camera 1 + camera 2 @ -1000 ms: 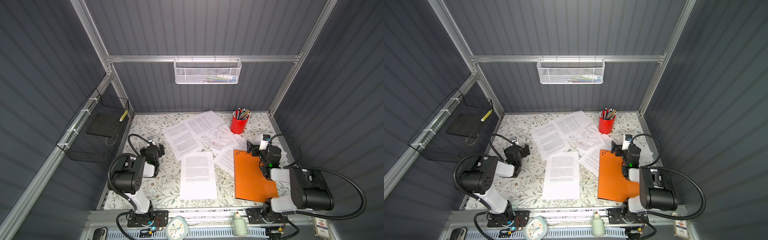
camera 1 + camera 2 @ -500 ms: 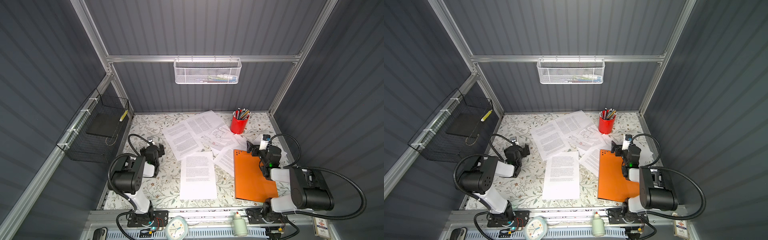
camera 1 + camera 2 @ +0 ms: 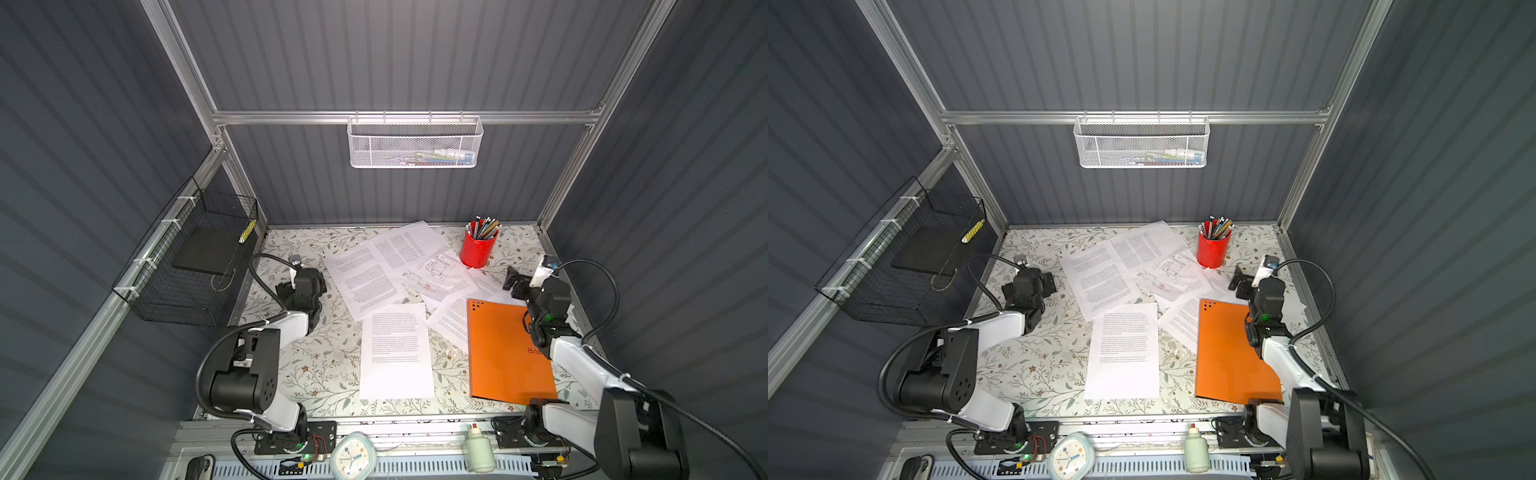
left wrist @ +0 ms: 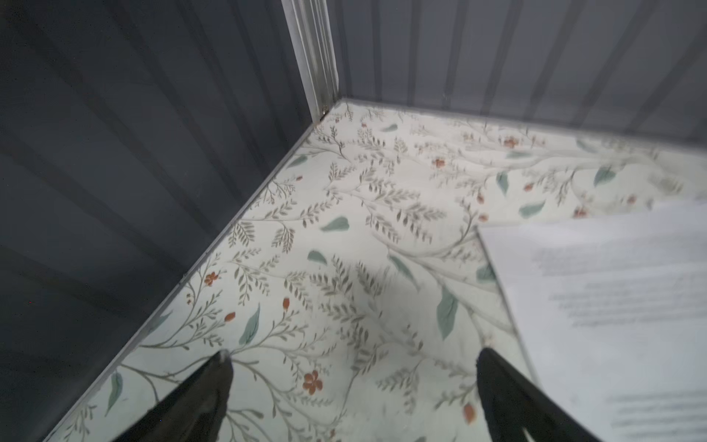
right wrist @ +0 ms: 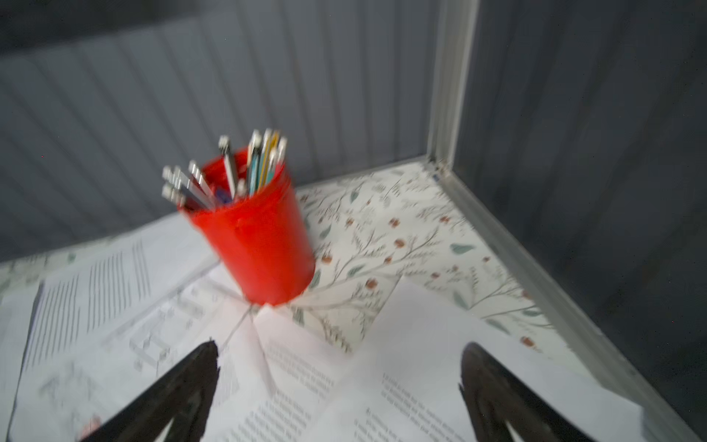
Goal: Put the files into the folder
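Crouching low, left arm (image 3: 291, 326) and right arm (image 3: 582, 365) flank files (image 3: 395, 353), jaws wide.

The folder (image 3: 509, 353) lies closed and flat, orange cover up, on the counter's (image 3: 316, 365) right side. The files (image 3: 370, 276), white printed sheets, lie loose and overlapping to its left and behind it, one tucked partly beneath its edge

Matt white paper files (image 3: 395, 351), a smooth orange folder (image 3: 505, 353), a glossy red plastic cup (image 3: 476, 251).
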{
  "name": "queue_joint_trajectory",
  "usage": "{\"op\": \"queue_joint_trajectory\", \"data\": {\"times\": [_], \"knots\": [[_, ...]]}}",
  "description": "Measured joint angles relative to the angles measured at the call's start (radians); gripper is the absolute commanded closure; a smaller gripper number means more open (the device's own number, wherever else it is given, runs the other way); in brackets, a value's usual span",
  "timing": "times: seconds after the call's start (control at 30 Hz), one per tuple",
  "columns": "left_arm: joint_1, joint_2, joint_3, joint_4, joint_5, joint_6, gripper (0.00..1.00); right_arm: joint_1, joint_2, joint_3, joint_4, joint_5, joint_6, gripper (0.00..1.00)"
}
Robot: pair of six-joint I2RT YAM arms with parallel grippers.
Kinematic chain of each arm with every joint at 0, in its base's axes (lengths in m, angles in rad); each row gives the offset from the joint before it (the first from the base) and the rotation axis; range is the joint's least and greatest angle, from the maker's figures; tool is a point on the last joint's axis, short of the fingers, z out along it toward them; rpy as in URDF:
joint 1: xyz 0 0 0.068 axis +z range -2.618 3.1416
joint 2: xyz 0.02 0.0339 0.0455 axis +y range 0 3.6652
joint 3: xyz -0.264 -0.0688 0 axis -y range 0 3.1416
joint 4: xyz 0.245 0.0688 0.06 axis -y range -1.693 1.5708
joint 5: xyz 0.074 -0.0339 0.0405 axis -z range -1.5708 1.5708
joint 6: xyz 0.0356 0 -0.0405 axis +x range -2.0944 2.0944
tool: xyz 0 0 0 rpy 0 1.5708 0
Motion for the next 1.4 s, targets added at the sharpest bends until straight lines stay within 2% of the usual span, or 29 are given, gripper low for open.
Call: {"op": "queue_joint_trajectory", "data": {"times": [0.07,0.17,0.33,0.47,0.63,0.8,0.97,1.4], "knots": [[-0.029,-0.012,0.131,-0.134,0.016,-0.062,0.0,-0.024,-0.053,0.06,-0.093,0.042,0.077,0.01],[-0.112,-0.023,0.234,-0.284,0.178,-0.124,0.0,-0.115,-0.109,0.084,-0.244,0.011,0.208,0.01],[-0.32,0.041,0.286,-0.446,0.528,-0.156,0.0,-0.259,-0.145,0.015,-0.472,-0.127,0.356,0.01],[-0.489,0.158,0.344,-0.518,0.75,-0.156,0.0,-0.373,-0.147,-0.074,-0.552,-0.266,0.428,0.01],[-0.65,0.301,0.439,-0.564,0.927,-0.164,0.0,-0.515,-0.094,-0.14,-0.586,-0.423,0.491,0.01],[-0.73,0.415,0.535,-0.572,1.004,-0.196,0.0,-0.597,-0.023,-0.168,-0.578,-0.547,0.526,0.01],[-0.767,0.499,0.606,-0.576,1.032,-0.236,0.0,-0.643,0.0,-0.173,-0.578,-0.604,0.534,0.01],[-0.847,0.658,0.781,-0.58,1.038,-0.328,0.03,-0.657,0.043,-0.148,-0.619,-0.693,0.501,0.01]]}}
